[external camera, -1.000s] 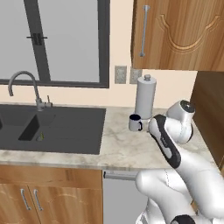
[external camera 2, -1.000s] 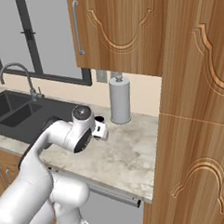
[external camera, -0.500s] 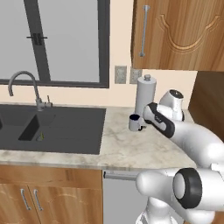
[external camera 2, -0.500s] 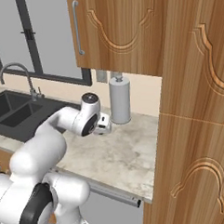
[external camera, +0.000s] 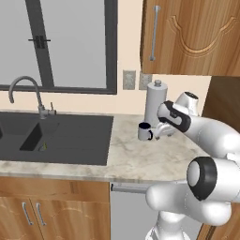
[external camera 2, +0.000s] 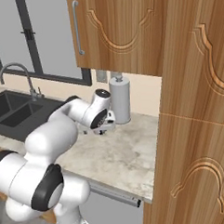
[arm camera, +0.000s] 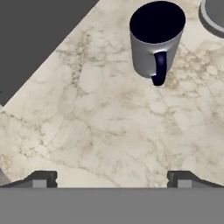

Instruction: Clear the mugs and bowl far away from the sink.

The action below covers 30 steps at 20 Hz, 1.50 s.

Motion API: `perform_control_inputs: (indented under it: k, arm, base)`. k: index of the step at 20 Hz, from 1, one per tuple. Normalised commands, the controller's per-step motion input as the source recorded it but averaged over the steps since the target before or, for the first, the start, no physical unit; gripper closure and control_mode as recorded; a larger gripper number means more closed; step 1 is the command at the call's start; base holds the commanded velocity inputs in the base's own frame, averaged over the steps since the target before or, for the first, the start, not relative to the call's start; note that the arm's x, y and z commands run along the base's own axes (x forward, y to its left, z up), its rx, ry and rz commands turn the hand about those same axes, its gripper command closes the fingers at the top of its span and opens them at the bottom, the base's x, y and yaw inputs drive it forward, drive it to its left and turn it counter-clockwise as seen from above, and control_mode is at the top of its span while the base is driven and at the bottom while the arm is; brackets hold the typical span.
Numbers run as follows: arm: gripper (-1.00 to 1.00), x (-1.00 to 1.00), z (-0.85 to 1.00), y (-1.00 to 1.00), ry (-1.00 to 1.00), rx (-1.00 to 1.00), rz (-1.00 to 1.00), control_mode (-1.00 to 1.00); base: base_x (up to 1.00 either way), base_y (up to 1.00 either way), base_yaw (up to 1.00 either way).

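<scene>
— Ahead of my fingers (arm camera: 43,178), what do you see?
— One mug (arm camera: 156,37), grey outside, dark inside, upright on the marble counter (arm camera: 109,127), handle turned toward me. It stands beyond my right tip, apart from both tips. My fingers are spread wide with nothing between them.
— What has changed since a second ago?
— My arm has swung up and forward: the elbow that was folded low by the base is now raised, and my gripper (external camera: 162,131) has come in just right of the mug (external camera: 144,131). The mug has not moved.
— And around it?
— Behind the mug stands a paper towel roll (external camera: 154,103) against the cream wall, under two wall outlets (external camera: 129,79). Off to my left lies the black sink (external camera: 61,138) with its curved tap (external camera: 29,93), below a dark-framed window (external camera: 70,42). Wooden cabinets (external camera 2: 123,29) hang above, and a tall wooden cupboard (external camera 2: 193,119) closes the counter on my right
</scene>
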Motion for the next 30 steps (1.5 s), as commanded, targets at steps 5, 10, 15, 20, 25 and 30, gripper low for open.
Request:
perform_control_inputs:
  k: [5, 10, 15, 20, 25, 30]
  arm:
    - [-1.0, -0.01, -0.03, 0.02, 0.0, -0.03, 0.05, -1.0]
    - [-1.0, 0.12, 0.0, 0.0, 0.0, 0.0, 0.0, -1.0]
    - [-1.0, 0.19, -0.04, 0.0, 0.0, -0.01, 0.0, -1.0]
    - [-1.0, 0.24, -0.12, 0.0, 0.0, -0.03, 0.0, -1.0]
    - [-1.0, 0.26, -0.16, 0.0, 0.0, -0.05, 0.0, -1.0]
    - [-1.0, 0.15, -0.16, 0.04, 0.0, -0.04, 0.0, -1.0]
  base:
    - [0.0, 0.0, 0.0]
    - [0.0, 0.0, 0.0]
    - [0.0, 0.0, 0.0]
    - [0.0, 0.0, 0.0]
    - [0.0, 0.0, 0.0]
    - [0.0, 0.0, 0.0]
